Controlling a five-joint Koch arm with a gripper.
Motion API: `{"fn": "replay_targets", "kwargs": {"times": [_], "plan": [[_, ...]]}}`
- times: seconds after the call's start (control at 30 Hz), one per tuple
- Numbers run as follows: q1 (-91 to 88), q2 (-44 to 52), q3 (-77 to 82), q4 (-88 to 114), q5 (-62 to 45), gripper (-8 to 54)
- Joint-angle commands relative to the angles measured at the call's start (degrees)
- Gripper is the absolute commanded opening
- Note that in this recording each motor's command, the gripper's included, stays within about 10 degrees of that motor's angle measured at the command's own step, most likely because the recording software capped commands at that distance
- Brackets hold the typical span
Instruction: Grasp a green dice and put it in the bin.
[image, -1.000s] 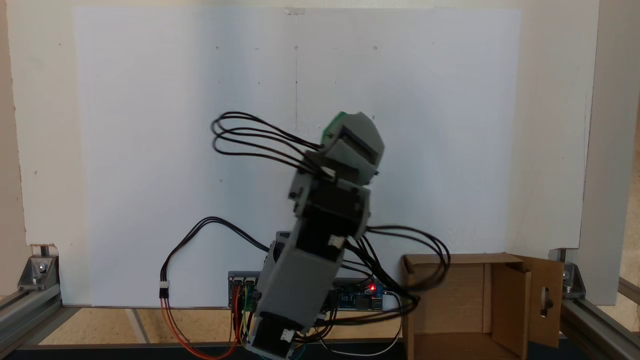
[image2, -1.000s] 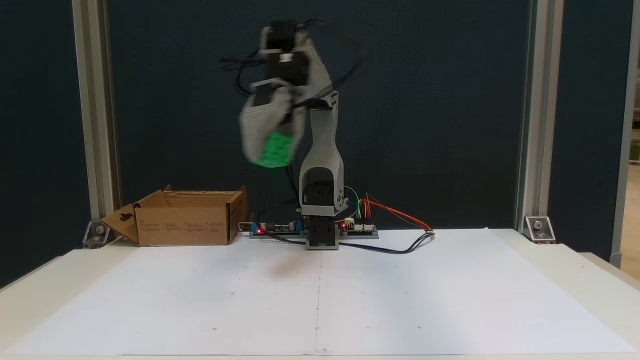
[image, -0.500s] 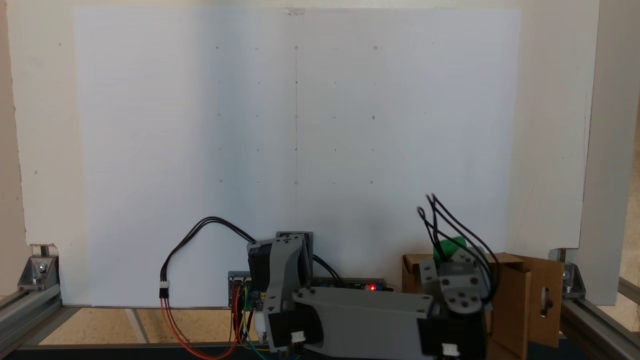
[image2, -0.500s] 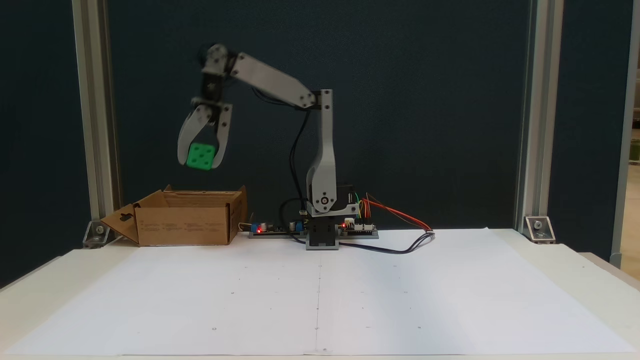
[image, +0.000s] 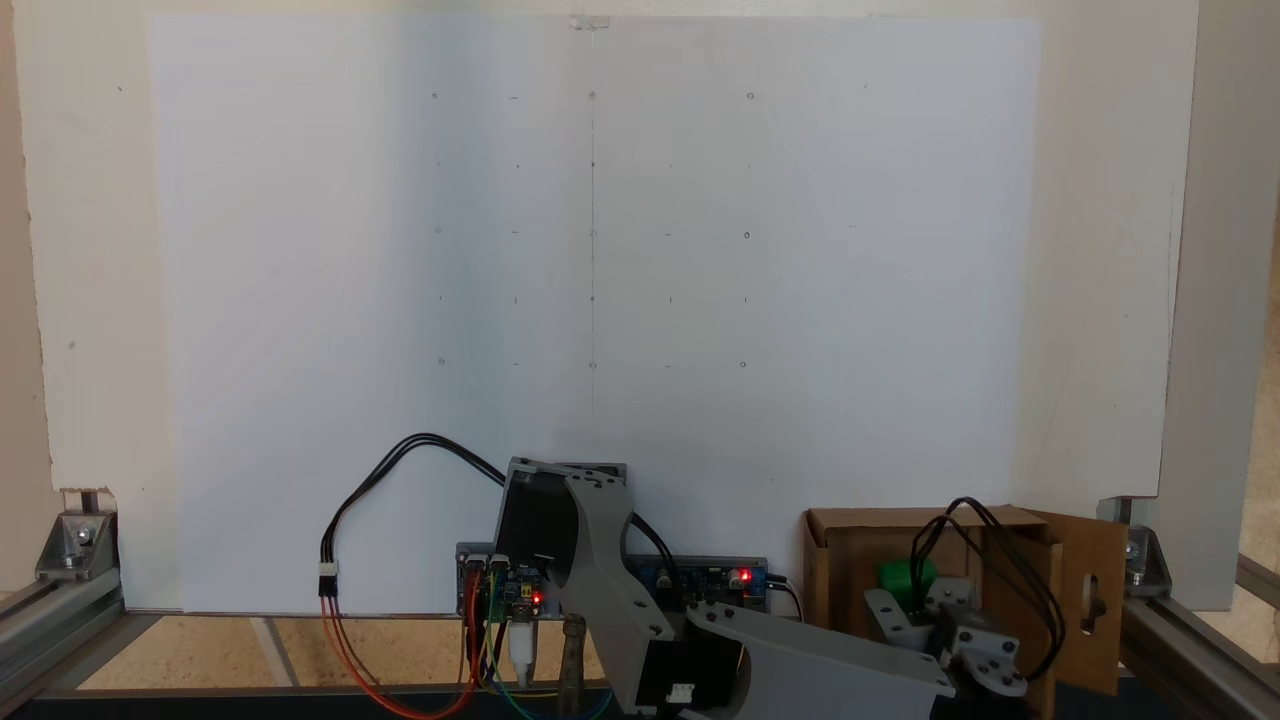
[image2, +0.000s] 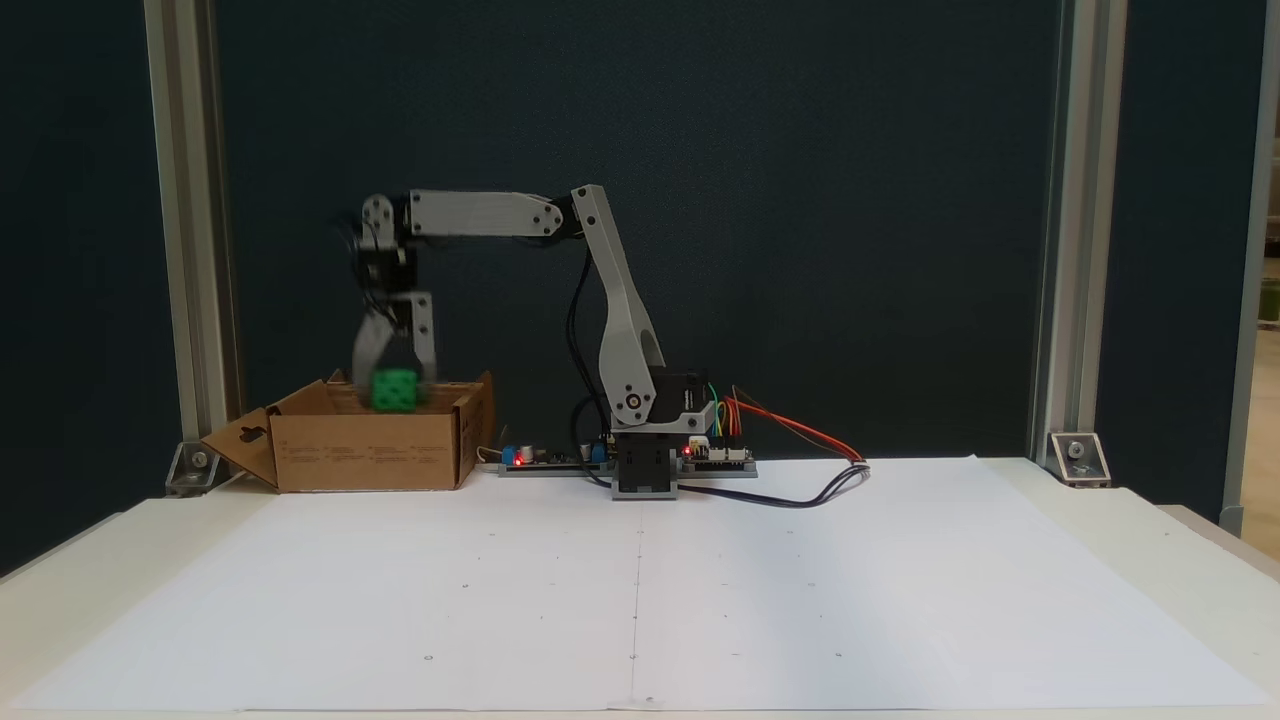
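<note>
Presently the green dice (image2: 394, 390) sits between the fingertips of the end effector (image2: 394, 396), gripped on two sides, level with the open top rim of the bin (image2: 365, 452). From the other side, the dice (image: 906, 577) shows inside the bin (image: 850, 560). White paper (image2: 640, 590) covers the worktop (image2: 1215, 560).
</note>
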Motion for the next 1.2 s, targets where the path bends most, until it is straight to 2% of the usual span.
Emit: {"fn": "replay_targets", "kwargs": {"times": [0.0, 0.03, 0.07, 0.17, 0.2, 0.33, 0.5, 0.8, 1.07, 1.17], "plan": [[0.44, 1.05, -0.7, -1.58, -4.39, 23.3], [0.35, 0.62, -0.09, -1.67, -4.31, 32.0], [0.53, -0.18, 0.26, -1.76, -4.22, 33.8], [0.97, 0.0, 0.26, -2.02, -3.43, 45.6], [0.88, 0.44, -0.09, -2.99, -2.2, 46.7], [-8.7, 9.14, -1.67, -13.45, 11.67, 44.8], [-28.02, 20.74, -1.76, -19.16, 21.8, 44.9], [-65.55, 31.99, 1.85, -19.16, 28.21, 45.1], [-98.51, 42.71, 25.14, -34.08, 28.74, 45.0], [-104.06, 47.55, 35.24, -41.99, 28.74, 44.5]]}}
